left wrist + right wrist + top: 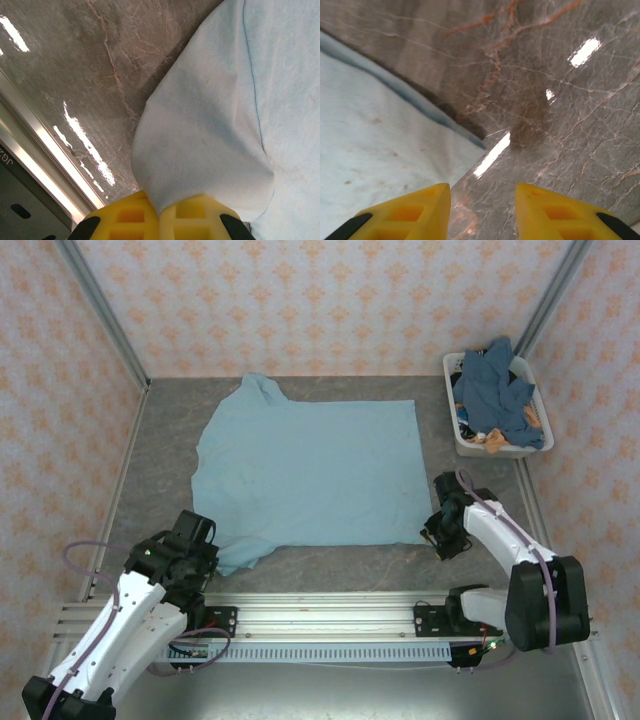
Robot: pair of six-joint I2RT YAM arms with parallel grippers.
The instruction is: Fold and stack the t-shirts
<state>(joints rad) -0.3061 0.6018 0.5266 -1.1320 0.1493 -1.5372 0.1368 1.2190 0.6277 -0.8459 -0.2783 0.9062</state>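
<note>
A white basket [500, 451] heaped with dark blue shirts [495, 390] sits at the far right, apart from the light blue t-shirt [310, 475] spread flat mid-table. The left gripper [160, 212], low and near left, pinches the shirt's near-left edge. The right gripper [482, 200] hangs spread beside its near-right corner. The table [170, 440] is grey marble, and the walls [330, 300] are patterned.

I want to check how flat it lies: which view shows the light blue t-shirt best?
The top external view: the whole light blue t-shirt lies spread out. The left wrist view gives a corner pinched in the left end effector; the right wrist view, one hem corner.
</note>
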